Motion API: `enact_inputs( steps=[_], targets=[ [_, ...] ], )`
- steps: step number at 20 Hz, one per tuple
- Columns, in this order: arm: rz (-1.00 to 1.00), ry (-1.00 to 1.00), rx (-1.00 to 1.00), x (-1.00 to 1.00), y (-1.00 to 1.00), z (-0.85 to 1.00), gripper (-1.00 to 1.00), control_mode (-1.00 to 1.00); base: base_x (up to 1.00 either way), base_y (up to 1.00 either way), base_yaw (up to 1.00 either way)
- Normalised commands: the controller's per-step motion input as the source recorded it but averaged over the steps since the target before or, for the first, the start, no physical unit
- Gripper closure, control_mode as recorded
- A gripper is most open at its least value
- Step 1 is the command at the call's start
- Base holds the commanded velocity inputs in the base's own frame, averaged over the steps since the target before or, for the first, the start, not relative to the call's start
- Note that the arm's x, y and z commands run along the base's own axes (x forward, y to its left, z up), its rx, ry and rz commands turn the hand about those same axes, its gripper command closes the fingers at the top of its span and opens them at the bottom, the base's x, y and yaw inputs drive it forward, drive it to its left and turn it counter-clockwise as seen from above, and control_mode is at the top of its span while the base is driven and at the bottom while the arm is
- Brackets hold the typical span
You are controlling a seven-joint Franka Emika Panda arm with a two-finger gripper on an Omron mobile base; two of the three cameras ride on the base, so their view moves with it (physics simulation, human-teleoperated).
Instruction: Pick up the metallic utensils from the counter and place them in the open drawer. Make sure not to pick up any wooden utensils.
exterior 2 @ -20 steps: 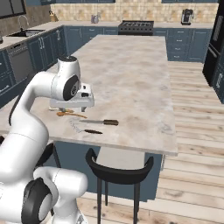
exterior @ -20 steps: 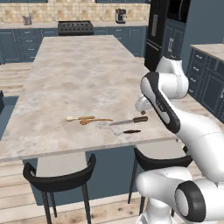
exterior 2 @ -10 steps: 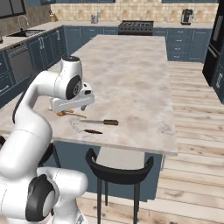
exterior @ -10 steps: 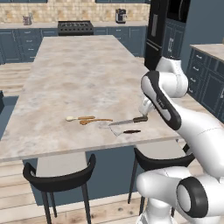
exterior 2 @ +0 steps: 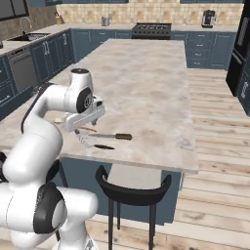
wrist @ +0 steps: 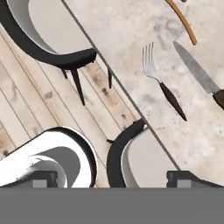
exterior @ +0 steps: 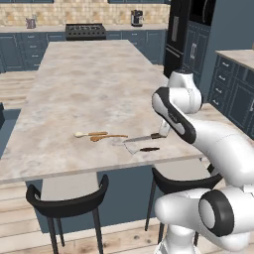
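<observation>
On the counter point(exterior: 84, 84) near its front edge lie the metallic utensils: a long knife point(exterior: 141, 139) with a steel blade and dark handle, and a short fork point(exterior: 145, 149) with a dark handle. In the hand view the fork point(wrist: 162, 86) and the knife blade point(wrist: 195, 70) sit at the upper right. Two wooden utensils lie left of them, a pale spoon point(exterior: 89, 133) and an orange-brown one point(exterior: 108, 137). My gripper point(exterior 2: 78, 129) hangs open and empty above the counter's front edge, close to the knife point(exterior 2: 110, 136) and fork point(exterior 2: 97, 145). The open drawer shows at the left edge of the left base view.
Two black stools with pale seats stand under the counter's front edge point(exterior: 67, 193) point(exterior: 181, 178); both show below the hand point(wrist: 48, 39) point(wrist: 140, 162). A stove point(exterior: 85, 31) and blue cabinets line the far wall. A dark corner of the open drawer pokes in at the left edge point(exterior: 1, 115).
The hand has sunk a little toward the counter's front edge near the knife and fork. The jaws stay open; the utensils have not moved.
</observation>
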Motion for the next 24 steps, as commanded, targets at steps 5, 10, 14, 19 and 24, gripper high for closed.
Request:
enact_inputs(
  steps=[5, 10, 14, 19, 24],
  targets=[
    [0.28, 0.00, 0.00, 0.39, 0.00, -0.66, -1.00, -1.00, 0.00, 0.00, 0.00],
    [0.23, 0.01, -0.03, 0.55, 0.21, -0.58, -1.00, -1.00, 0.00, 0.00, 0.00],
    [0.09, 0.00, -0.04, 0.53, 0.24, -0.58, -1.00, -1.00, 0.00, 0.00, 0.00],
    [0.01, -0.01, -0.04, 0.40, 0.10, -0.48, -1.00, -1.00, 0.00, 0.00, 0.00],
    [-0.02, -0.05, 0.00, 0.37, 0.03, -0.34, -1.00, -1.00, 0.00, 0.00, 0.00]
  ],
)
